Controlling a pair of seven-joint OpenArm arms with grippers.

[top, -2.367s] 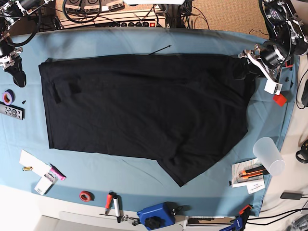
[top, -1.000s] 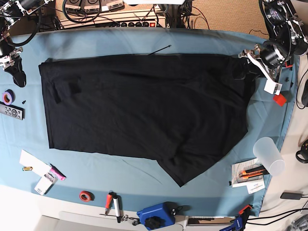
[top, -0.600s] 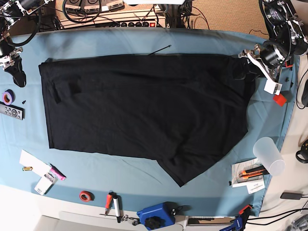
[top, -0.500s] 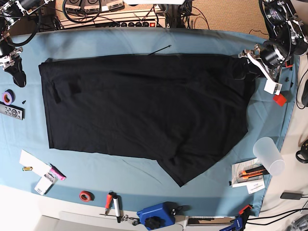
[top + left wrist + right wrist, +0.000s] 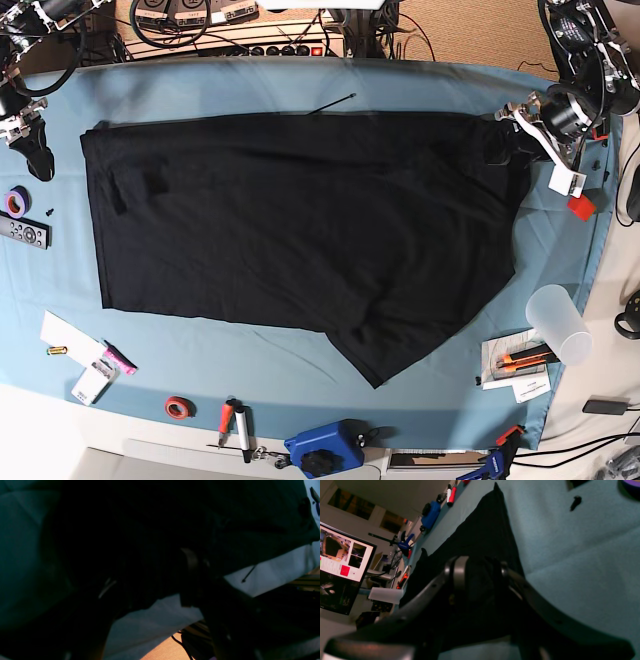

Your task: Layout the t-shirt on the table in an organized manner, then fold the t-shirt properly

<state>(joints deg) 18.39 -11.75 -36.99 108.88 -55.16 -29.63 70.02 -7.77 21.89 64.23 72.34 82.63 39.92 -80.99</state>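
Note:
The black t-shirt lies spread flat on the light blue table, with one lower corner sticking out towards the front. No print or tag shows. My left gripper is held above the shirt's far right corner. In the dark left wrist view its fingers stand apart with the shirt's edge between them. My right gripper is open and empty above the bare cloth just left of the shirt's left edge. The right wrist view shows the shirt beyond its fingers.
A purple tape roll and a remote lie at the left edge. A clear cup, a red block and an orange cutter lie at the right. Red tape, markers and a blue tool line the front.

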